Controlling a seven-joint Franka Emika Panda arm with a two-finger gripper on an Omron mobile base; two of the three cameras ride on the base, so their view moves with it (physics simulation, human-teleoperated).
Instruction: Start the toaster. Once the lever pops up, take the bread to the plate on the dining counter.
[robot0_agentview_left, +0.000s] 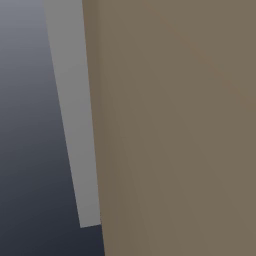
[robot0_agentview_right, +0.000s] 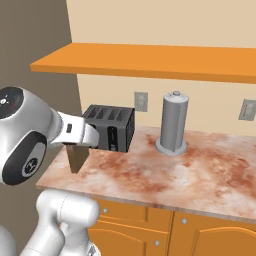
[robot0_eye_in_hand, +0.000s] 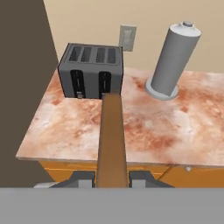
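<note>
Tan-brown and seen edge-on, the bread (robot0_eye_in_hand: 111, 140) runs as a long narrow strip up the middle of the hand view, clamped between the two dark fingers (robot0_eye_in_hand: 83, 178), which are closed tight against its flat sides. Its lower end is cut off behind the fingers; its far end overlaps the front of the toaster (robot0_eye_in_hand: 91, 70) in that view, though whether it touches cannot be told. From the right base view the slice (robot0_agentview_right: 77, 157) hangs below the white wrist, in front of the worktop's (robot0_agentview_right: 190, 175) left end, and the wrist hides its top and the fingers themselves.

The black toaster sits at the left rear of the pinkish marbled worktop, its four slots facing up; its levers are too small to read. A grey cylindrical canister (robot0_agentview_right: 173, 122) stands to its right, well apart. An orange shelf (robot0_agentview_right: 150, 60) runs above. The left base view shows blurred brown and grey surfaces too close to identify.
</note>
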